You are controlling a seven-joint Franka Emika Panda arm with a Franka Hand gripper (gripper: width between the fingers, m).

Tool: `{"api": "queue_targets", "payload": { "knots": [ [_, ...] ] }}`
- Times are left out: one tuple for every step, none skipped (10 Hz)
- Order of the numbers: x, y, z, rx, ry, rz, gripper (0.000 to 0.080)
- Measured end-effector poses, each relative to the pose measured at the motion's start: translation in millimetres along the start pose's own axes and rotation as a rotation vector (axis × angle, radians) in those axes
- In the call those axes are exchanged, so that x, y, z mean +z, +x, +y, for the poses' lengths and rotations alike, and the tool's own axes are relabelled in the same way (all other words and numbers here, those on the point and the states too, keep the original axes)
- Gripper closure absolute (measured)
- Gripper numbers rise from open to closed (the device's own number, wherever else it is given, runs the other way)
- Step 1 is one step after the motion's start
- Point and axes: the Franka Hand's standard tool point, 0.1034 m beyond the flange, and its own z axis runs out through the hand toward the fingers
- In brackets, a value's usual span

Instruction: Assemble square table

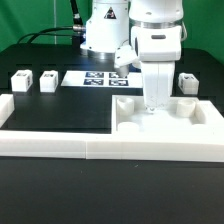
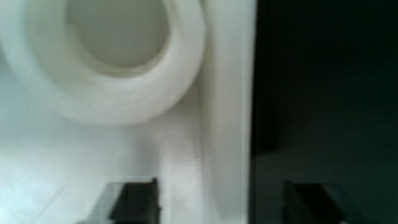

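At the exterior view's left, one leg block [image 1: 20, 81] and a second leg block [image 1: 47, 80] sit on the bench [image 1: 60, 110], then the marker board [image 1: 100, 77]. Right of centre lies the square slab [image 1: 195, 118]. My tool [image 1: 155, 104] is down on it, fingers [image 2: 134, 200] half open astride its rim, gripping nothing. A third leg block [image 1: 187, 82] sits beyond, at the right.

- The square table slab [image 1: 165, 122] is looking like smooth white plastic, its round recess [image 2: 107, 55] giving off a soft sheen.
- The leg blocks [image 1: 20, 80] beside the slab are showing the same matt white plastic.
- The table [image 1: 50, 118] under the slab is looking matt black.
- The arm's casing [image 1: 155, 45] above the slab is gleaming as glossy white plastic.
- The marker board [image 1: 100, 78] behind the slab is looking flat, matt and printed.
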Motion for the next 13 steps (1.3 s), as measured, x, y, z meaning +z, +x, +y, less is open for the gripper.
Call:
{"api": "queue_targets", "payload": {
  "knots": [
    [0.0,-0.1,0.0,0.000,0.000,0.000,0.0354],
    [0.1,-0.2,0.0,0.000,0.000,0.000,0.0202],
    [0.1,-0.3,0.0,0.001,0.000,0.000,0.0165],
    [0.1,-0.4,0.0,0.001,0.000,0.000,0.0154],
    [0.2,-0.6,0.0,0.001,0.000,0.000,0.0154],
    [0.2,-0.8,0.0,0.002,0.000,0.000,0.0150],
    [0.2,-0.9,0.0,0.002,0.000,0.000,0.0150],
    [0.2,-1.0,0.1,0.002,0.000,0.000,0.0150],
    [-0.9,-0.9,0.5,0.005,-0.001,0.000,0.0150],
    [-14.0,1.1,0.4,0.063,-0.008,-0.006,0.0150],
    [-31.4,8.2,-2.7,0.142,-0.019,-0.017,0.0150],
    [-39.6,17.5,-8.1,0.188,-0.031,-0.021,0.0150],
    [-43.2,29.5,-13.9,0.278,-0.035,-0.022,0.0150]
  ]
}}
